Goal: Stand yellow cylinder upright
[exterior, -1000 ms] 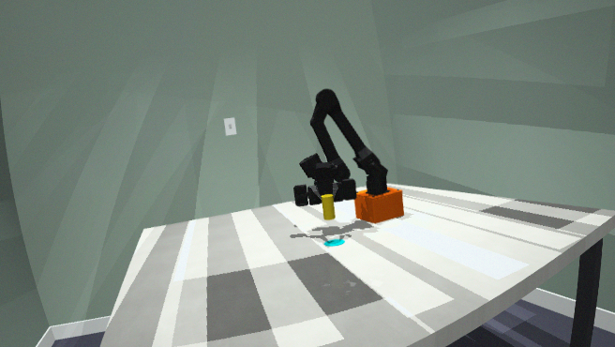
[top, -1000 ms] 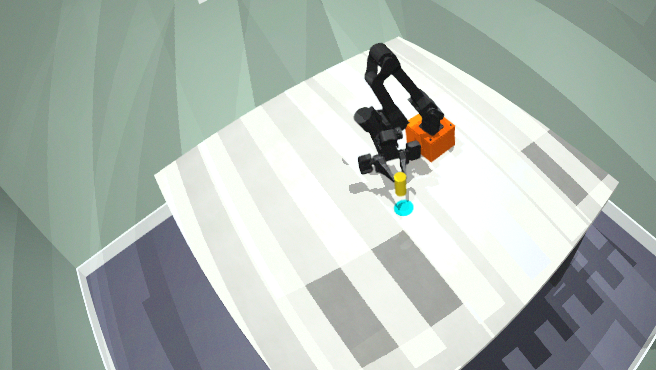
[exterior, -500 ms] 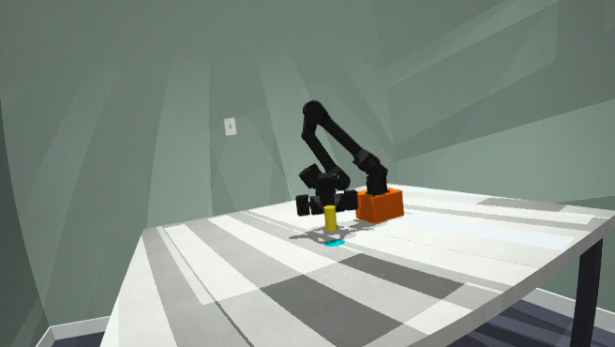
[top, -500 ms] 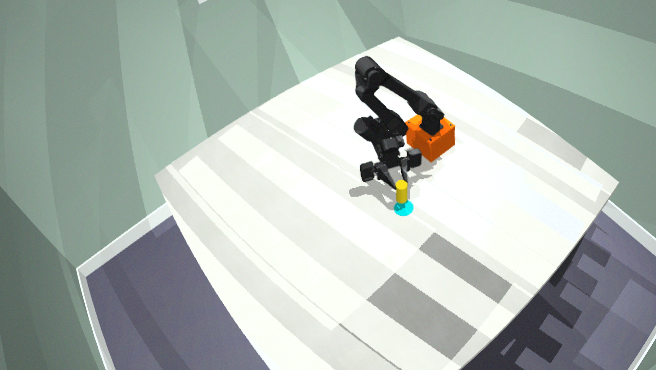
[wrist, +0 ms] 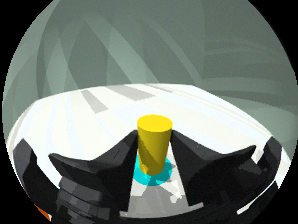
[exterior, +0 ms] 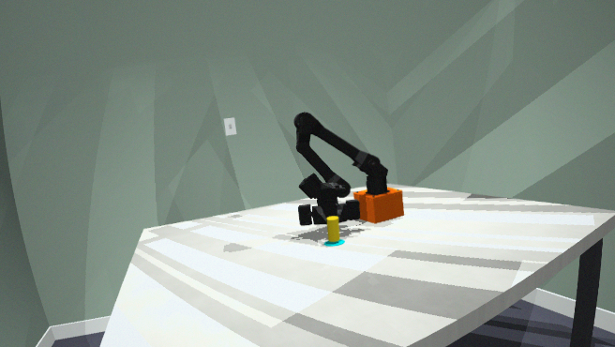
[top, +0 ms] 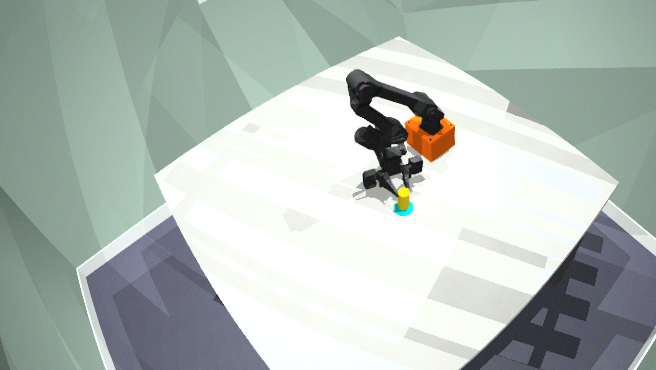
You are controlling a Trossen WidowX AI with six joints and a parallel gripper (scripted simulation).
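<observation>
While our gripper (wrist: 152, 163) fingers clench the yellow tall cylinder (top: 403, 199), we see it upright over the cyan circle (top: 403, 210) on the surface (top: 310, 280).
</observation>
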